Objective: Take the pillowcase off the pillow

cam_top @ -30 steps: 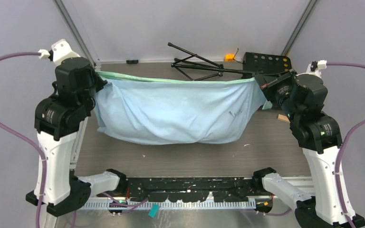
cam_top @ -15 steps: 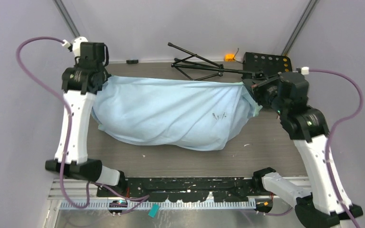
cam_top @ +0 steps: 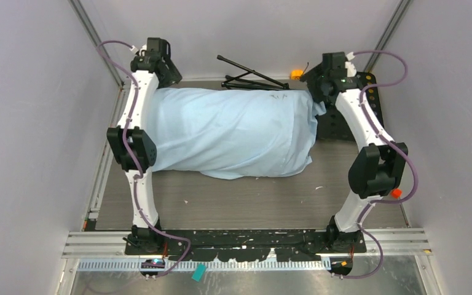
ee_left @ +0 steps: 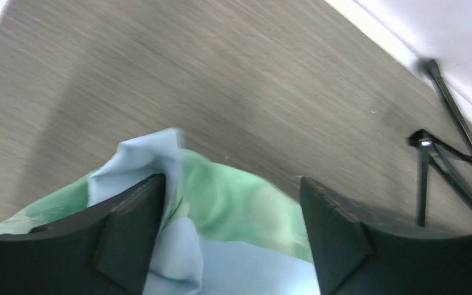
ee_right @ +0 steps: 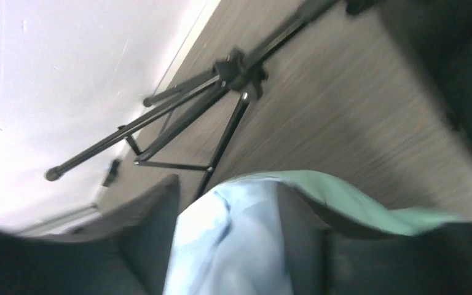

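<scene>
The light blue pillowcase point(cam_top: 233, 132) lies as a plump heap across the far half of the table, and its mint green face point(ee_left: 233, 196) shows at the far corners. The pillow is hidden inside it; no white shows. My left gripper point(cam_top: 163, 78) is at the case's far left corner. In the left wrist view this gripper point(ee_left: 230, 227) is open, its fingers point(ee_left: 129, 233) wide apart with loose fabric between them. My right gripper point(cam_top: 317, 92) is at the far right corner. In its wrist view the right gripper point(ee_right: 227, 206) also stands open, blue cloth point(ee_right: 233, 246) bunched in the gap.
A folded black tripod point(cam_top: 252, 80) lies along the back edge, just beyond the fabric. A black perforated plate point(cam_top: 332, 126) sits at the back right by a small orange part point(cam_top: 296, 74). Grey walls close in on both sides. Bare wood-grain table point(cam_top: 252, 203) runs between the heap and the arm bases.
Both arms have stretched out toward the back edge, carrying the pillowcase corners and the heap farther away. Both grippers, shut on the corners before, now stand open.
</scene>
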